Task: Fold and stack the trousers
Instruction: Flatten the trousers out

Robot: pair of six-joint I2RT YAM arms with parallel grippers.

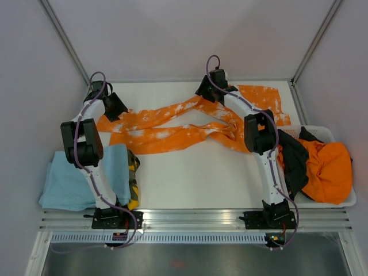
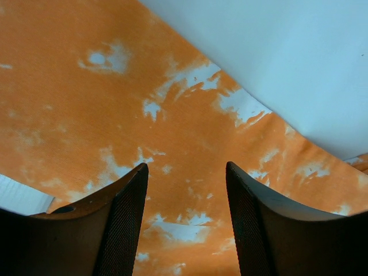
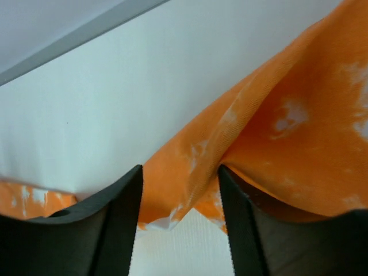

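The left gripper [image 2: 187,172] is let go, with its two dark fingers wide apart just above the orange trousers [image 1: 172,129], near the far left corner of the white table [image 1: 201,178]. The right gripper [image 3: 179,172] is spread too, by the middle of the far edge. A raised fold of the orange cloth sits between its fingers, but they do not squeeze it. The trousers lie stretched across the far half of the table, from the left arm to the far right corner. They have white blotches and are twisted in the middle. Pale walls [image 1: 184,34] stand on three sides, with a metal post [image 1: 63,43] at each far corner. Only the top view shows the light blue cloth [image 1: 69,178] at the near left corner and the yellow and dark patterned cloth [image 1: 133,172] touching it. It also shows the white basket [image 1: 345,201] at the right edge, full of orange and black clothes. The wrist views show the blotches up close.
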